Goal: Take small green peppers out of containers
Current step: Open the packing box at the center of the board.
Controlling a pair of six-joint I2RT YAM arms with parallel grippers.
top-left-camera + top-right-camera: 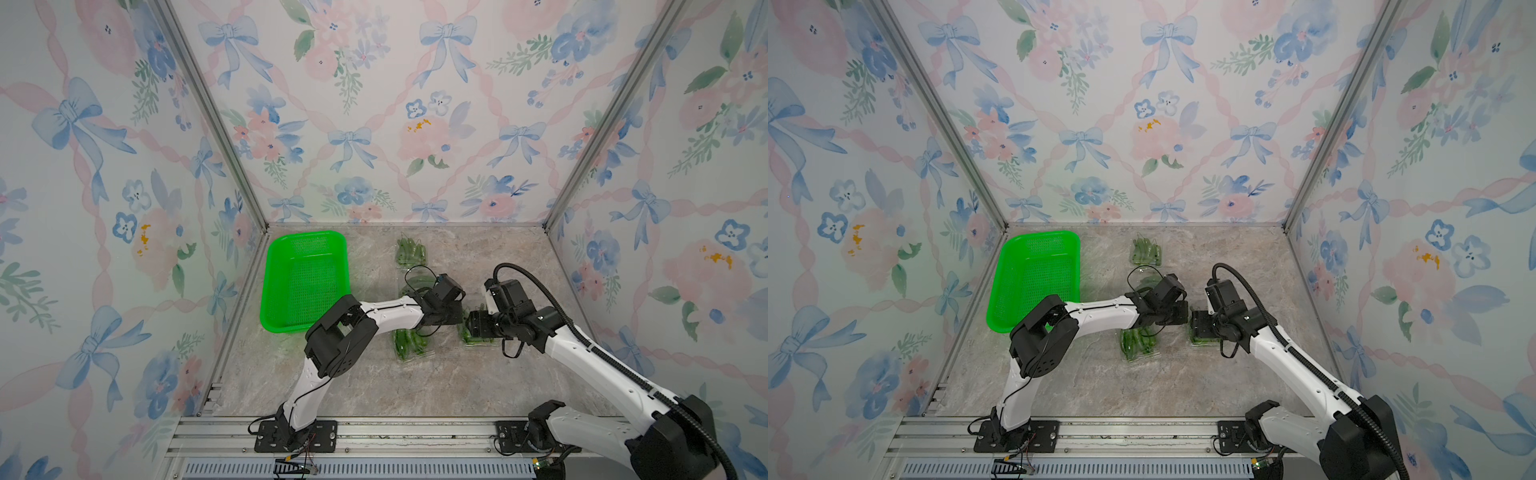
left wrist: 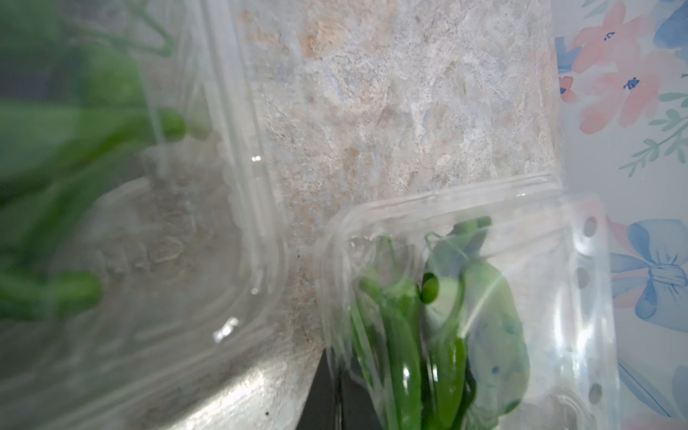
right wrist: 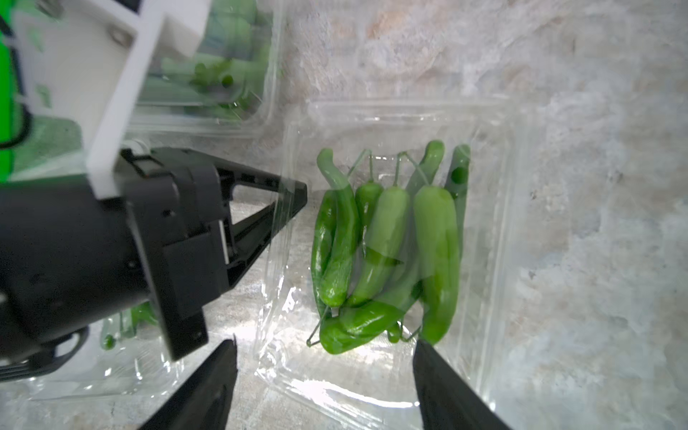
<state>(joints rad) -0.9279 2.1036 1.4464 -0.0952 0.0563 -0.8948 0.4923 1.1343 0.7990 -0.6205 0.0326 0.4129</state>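
Step in hand looks like popping the lid on the box point(image 3: 495, 223) in the middle of the right wrist view, the one with a clump of peppers point(image 3: 387, 238) lying under clear plastic. The left gripper point(image 3: 298, 190) is at the left of that frame, fingers closed to a point right at the box's left edge. I can't tell if it actually has plastic pinched or is just pressing against it. The right gripper point(image 3: 324, 342) is at the bottom of the frame, fingers spread wide, straddling the near end of the box and touching nothing I can see.

My take: keep the left as the anchor and have the right catch only the lid lip, not the whole box, then peel up slowly. That thin plastic will likely flex and spring, so a fast yank could fling peppers across the table point(image 1: 415, 390). The basket point(image 1: 307, 237) at center-left in a top view has no peppers in it that I can see, and another box point(image 1: 411, 253) sits higher in that frame.
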